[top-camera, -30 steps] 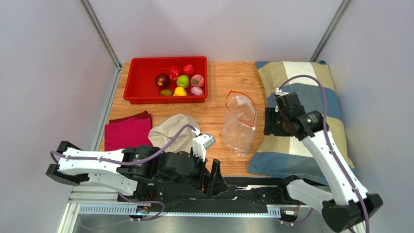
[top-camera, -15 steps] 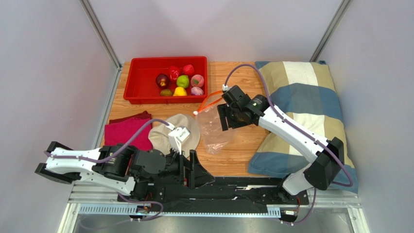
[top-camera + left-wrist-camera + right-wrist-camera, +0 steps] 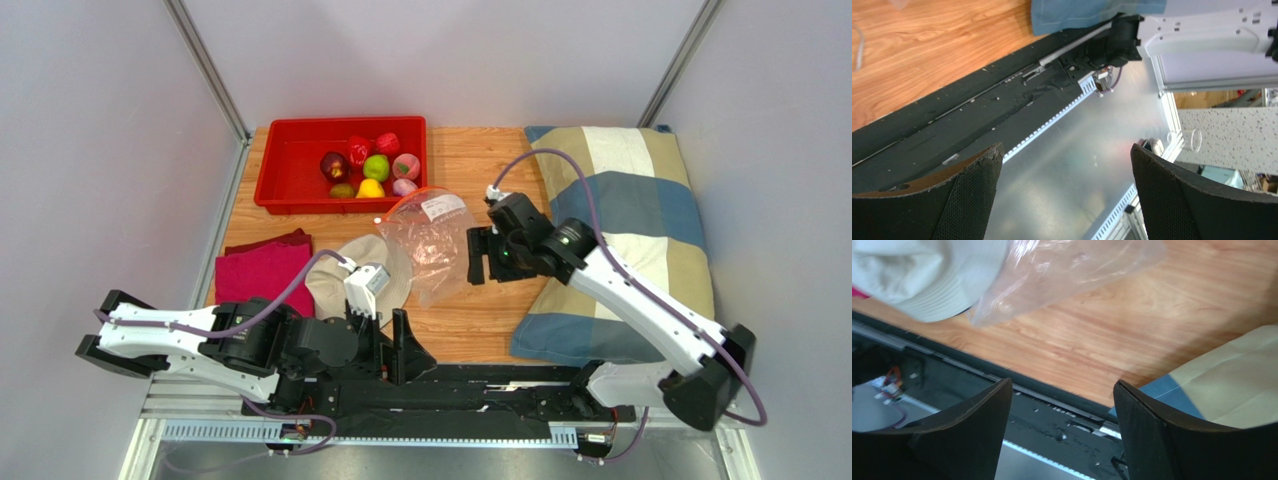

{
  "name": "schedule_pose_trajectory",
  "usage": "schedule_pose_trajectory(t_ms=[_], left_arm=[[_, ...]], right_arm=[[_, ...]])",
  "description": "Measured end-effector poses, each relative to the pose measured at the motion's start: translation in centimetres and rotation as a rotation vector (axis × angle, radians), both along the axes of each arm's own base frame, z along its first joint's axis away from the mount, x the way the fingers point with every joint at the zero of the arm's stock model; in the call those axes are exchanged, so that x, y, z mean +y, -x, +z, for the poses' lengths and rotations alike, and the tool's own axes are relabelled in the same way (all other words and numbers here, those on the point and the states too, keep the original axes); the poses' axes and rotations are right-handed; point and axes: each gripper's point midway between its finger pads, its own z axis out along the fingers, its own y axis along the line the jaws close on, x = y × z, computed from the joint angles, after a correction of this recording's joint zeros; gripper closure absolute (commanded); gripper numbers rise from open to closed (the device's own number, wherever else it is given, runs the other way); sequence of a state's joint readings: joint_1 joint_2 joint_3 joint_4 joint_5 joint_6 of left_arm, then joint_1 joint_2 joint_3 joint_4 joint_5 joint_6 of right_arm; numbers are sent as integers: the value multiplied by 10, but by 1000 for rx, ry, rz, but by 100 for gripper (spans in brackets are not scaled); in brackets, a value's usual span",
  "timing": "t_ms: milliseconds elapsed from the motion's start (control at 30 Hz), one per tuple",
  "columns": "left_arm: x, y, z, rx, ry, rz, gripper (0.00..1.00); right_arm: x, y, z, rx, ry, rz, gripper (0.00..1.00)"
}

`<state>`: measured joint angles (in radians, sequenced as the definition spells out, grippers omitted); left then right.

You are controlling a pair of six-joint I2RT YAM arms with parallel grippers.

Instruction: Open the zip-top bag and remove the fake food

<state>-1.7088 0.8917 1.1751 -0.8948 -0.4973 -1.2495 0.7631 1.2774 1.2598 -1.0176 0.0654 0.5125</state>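
The zip-top bag (image 3: 432,243) lies crumpled on the wooden table, its orange zipper strip (image 3: 408,197) at the far edge and its white label (image 3: 443,208) facing up. It looks empty. In the right wrist view the zip-top bag (image 3: 1067,265) shows at the top. The fake food (image 3: 372,168), several small fruits and vegetables, sits in the red bin (image 3: 290,160). My right gripper (image 3: 480,256) (image 3: 1063,384) hangs open just right of the bag with nothing between its fingers. My left gripper (image 3: 396,345) (image 3: 1067,150) stands open over the metal base, holding nothing.
A beige hat (image 3: 350,275) (image 3: 922,280) lies against the bag's left side. A folded red cloth (image 3: 262,272) is further left. A blue and tan checked pillow (image 3: 640,200) (image 3: 1232,385) fills the right of the table, under my right arm.
My right gripper carried the bag leftwards towards the hat, then let go, opened wider and drew back to the right. The bag has flopped with its label up. The left arm has shifted slightly.
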Motion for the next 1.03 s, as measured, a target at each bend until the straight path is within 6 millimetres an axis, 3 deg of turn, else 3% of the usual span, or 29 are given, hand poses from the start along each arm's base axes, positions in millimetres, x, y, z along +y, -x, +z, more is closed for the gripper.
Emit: schedule_pose_trajectory(t_ms=[100, 233, 367, 500, 567, 700, 833, 900, 967, 1033], left_arm=[[12, -8, 0, -6, -3, 43, 1], [33, -18, 4, 1, 13, 101, 1], [51, -24, 5, 17, 33, 138, 1], [58, -25, -6, 16, 28, 138, 1], [53, -24, -11, 0, 22, 124, 1], [36, -25, 2, -64, 70, 90, 1], [22, -29, 31, -171, 181, 54, 1], [20, -32, 47, -239, 260, 42, 1], [22, -36, 61, -301, 352, 39, 1], [29, -40, 73, -359, 444, 44, 1]], right_arm=[[4, 24, 9, -8, -111, 40, 22], [48, 50, 19, 5, -278, 181, 24], [90, 62, 13, 70, -355, 259, 24], [94, 67, 3, 87, -292, 228, 16], [82, 69, 6, 58, -252, 169, 0], [27, 95, 30, -57, -309, 60, 0], [-58, 123, 90, -216, -643, -58, 0], [-89, 129, 110, -263, -755, -113, 0], [-111, 133, 121, -289, -813, -155, 0], [-121, 132, 121, -302, -811, -180, 0]])
